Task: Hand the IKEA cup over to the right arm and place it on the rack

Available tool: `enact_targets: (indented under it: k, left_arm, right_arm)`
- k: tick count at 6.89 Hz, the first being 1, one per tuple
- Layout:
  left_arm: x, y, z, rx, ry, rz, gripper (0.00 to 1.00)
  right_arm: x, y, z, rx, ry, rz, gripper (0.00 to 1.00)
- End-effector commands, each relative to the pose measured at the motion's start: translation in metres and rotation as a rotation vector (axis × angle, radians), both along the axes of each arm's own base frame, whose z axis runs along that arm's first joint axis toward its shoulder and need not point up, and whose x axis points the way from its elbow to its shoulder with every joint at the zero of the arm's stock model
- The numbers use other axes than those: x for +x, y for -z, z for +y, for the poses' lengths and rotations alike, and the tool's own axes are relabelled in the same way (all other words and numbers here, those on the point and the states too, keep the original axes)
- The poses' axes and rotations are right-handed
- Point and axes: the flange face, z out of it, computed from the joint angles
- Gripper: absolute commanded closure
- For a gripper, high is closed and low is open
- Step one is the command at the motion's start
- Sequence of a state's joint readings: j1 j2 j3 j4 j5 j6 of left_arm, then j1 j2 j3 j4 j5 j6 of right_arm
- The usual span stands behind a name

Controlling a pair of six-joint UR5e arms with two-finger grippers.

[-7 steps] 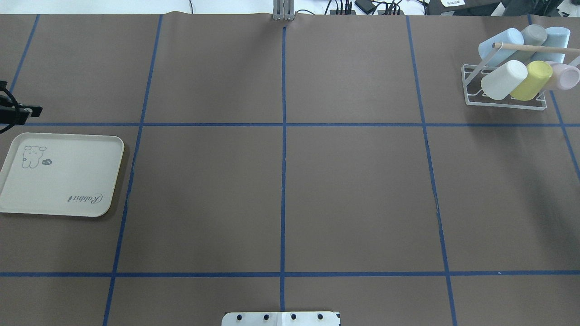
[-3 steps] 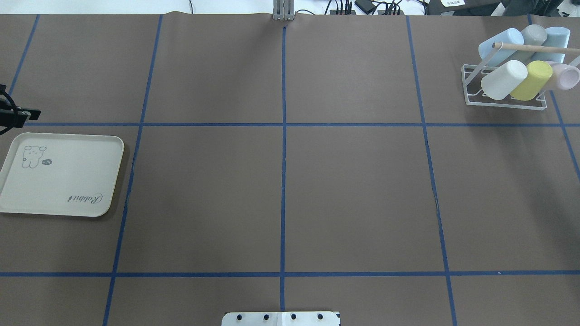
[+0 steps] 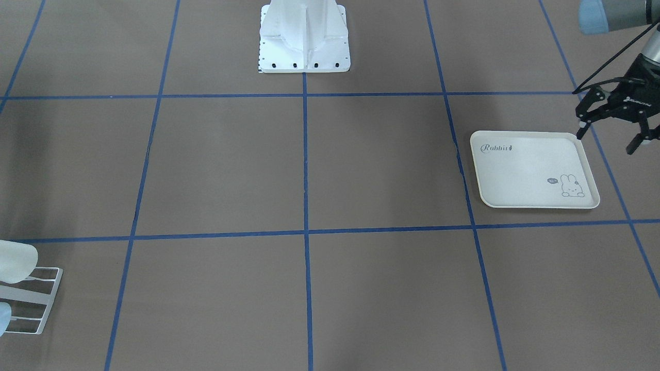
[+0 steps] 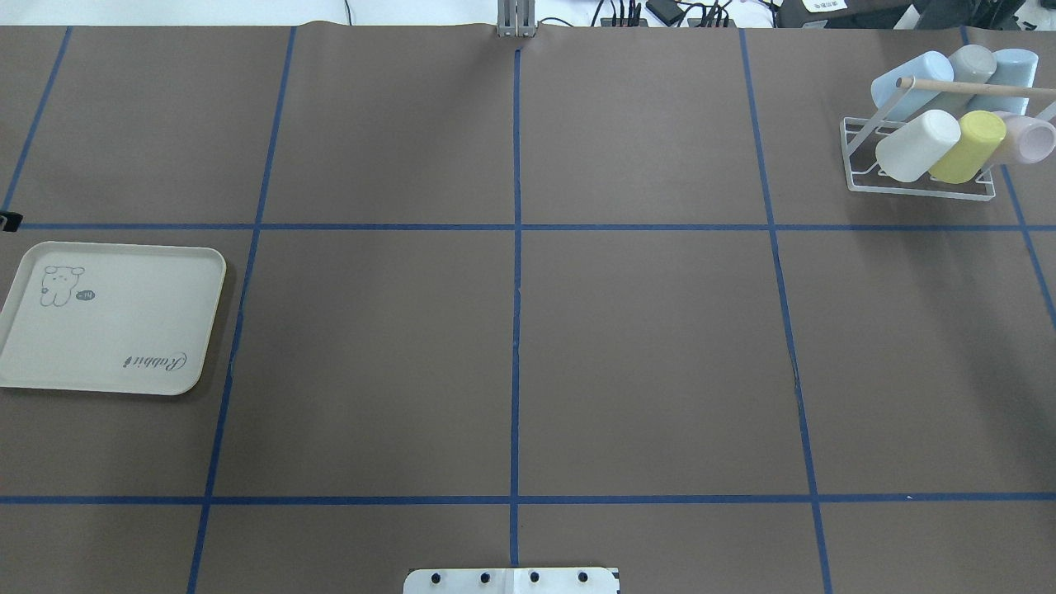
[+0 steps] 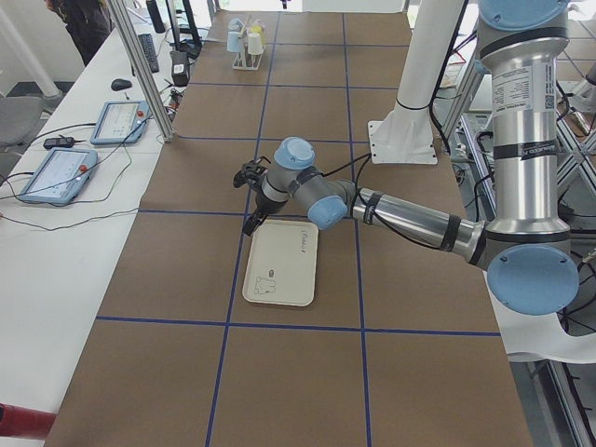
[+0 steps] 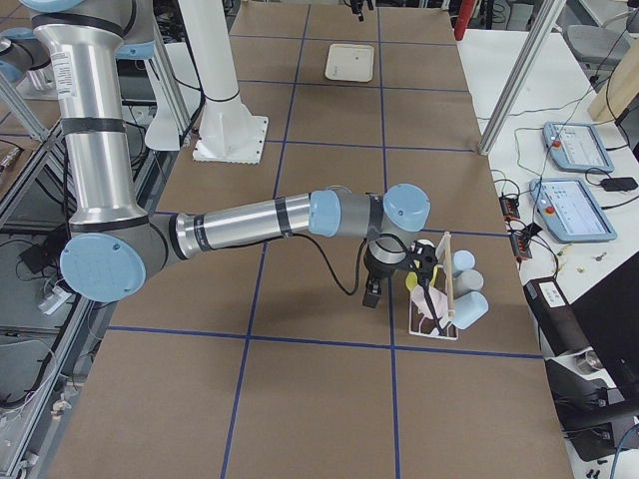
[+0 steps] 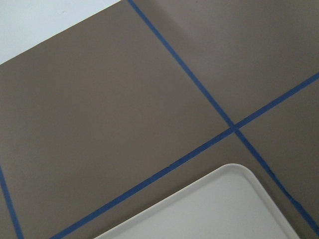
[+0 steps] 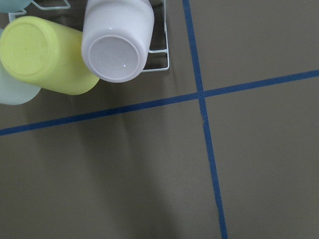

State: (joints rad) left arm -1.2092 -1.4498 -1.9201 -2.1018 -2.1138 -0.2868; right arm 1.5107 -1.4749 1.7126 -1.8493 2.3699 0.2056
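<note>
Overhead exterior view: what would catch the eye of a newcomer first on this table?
The white wire rack at the table's far right corner stands out, loaded with tilted pastel cups, a yellow cup brightest among them. At the left edge lies a cream rabbit-print tray, bare, and the front-facing view shows the left gripper hanging open near one of its corners.

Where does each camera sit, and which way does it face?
Front-facing: across the table, looking down toward the robot; base, open left end effector near the tray.
Overhead: behind the robot, looking forward and down; the base's edge shows; rack far right.
Exterior left: table's left end; left arm nearest.
Exterior right: table's right end; right arm nearest, reaching to the rack.
Left wrist: down at the tray's corner; no body.
Right wrist: down at cups on the rack; no body.
Shared: front-facing and overhead both show the tray.
</note>
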Motion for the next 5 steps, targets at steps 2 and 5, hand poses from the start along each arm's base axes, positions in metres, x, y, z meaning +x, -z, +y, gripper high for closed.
enact_targets:
  k: [2,5]
  left_arm:
    - [-0.081,-0.016,-0.003,-0.204,0.088,0.050,0.00]
    - [-0.105,-0.041,0.008,-0.237,0.076,-0.001,0.00]
  right_arm:
    - [-0.001,0.002,0.000,0.011,0.000,0.001,0.00]
    - [0.000,-0.008,0.006,-0.007,0.001,0.008,0.00]
